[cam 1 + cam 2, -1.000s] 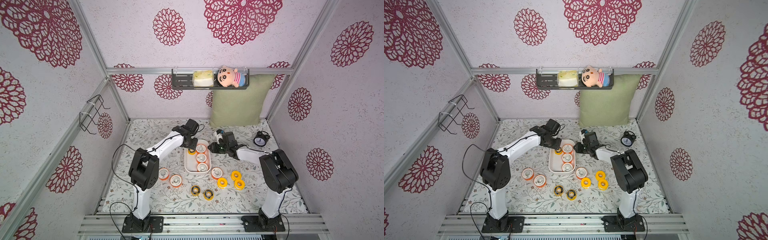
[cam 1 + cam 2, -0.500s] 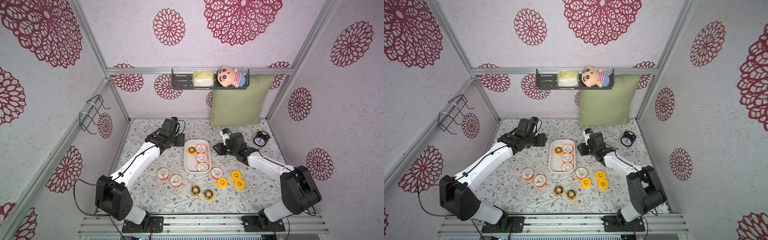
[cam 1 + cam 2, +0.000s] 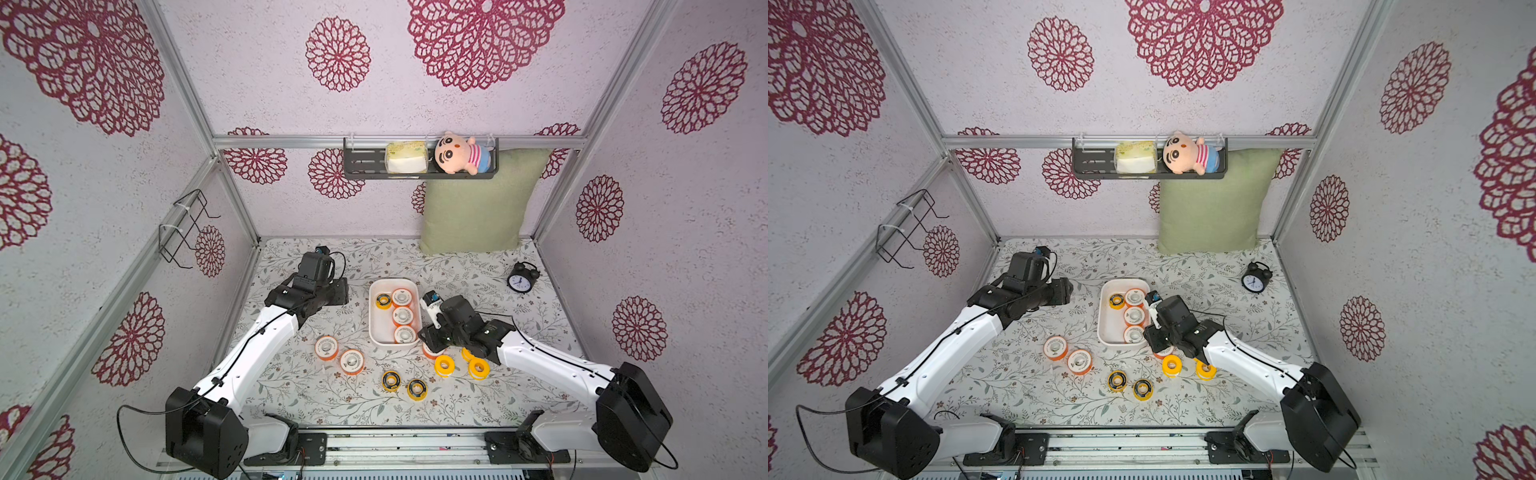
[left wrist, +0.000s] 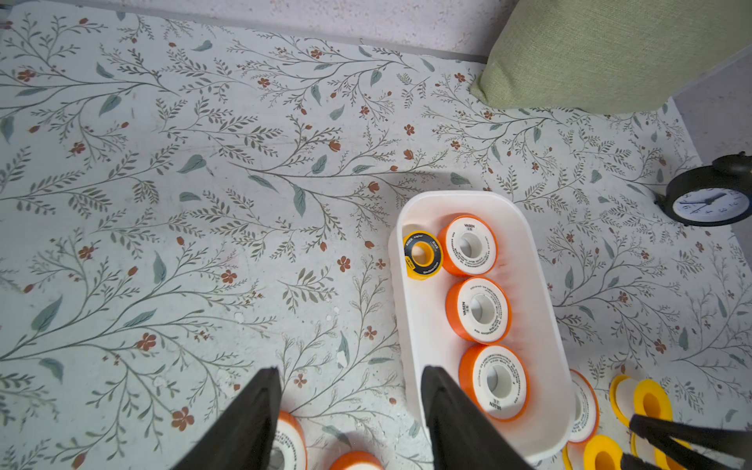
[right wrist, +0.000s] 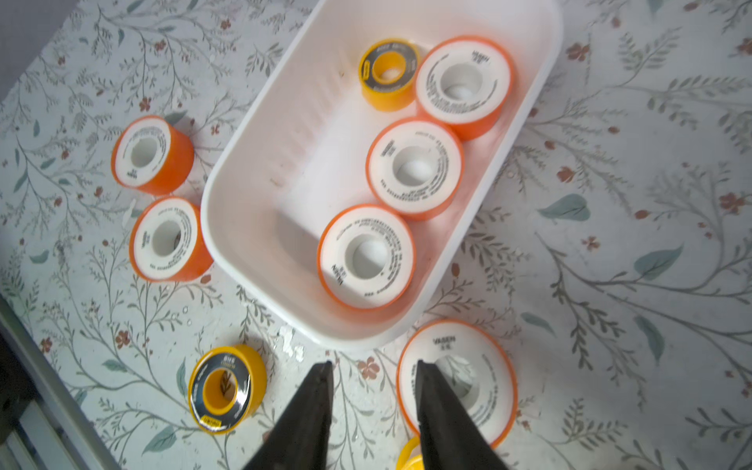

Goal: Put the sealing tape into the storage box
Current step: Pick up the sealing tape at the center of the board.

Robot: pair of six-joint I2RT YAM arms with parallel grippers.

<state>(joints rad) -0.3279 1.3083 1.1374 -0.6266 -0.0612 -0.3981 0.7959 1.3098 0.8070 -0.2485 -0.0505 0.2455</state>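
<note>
Right gripper [image 5: 373, 363]: you're hovering it, jaws apart and empty, by the orange sealing tape [image 5: 484, 366] at the storage box's [image 3: 379, 328] five o'clock, probably lining up a grasp. Left gripper [image 4: 349, 369]: you're parking it spread and empty at ten o'clock, giving room.

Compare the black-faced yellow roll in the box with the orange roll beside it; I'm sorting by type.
The black-faced yellow roll is narrower across than the orange roll. Its face is black with a yellow rim and core; the orange roll's face is white. Both lie hole-up, side by side, in the storage box.
</note>
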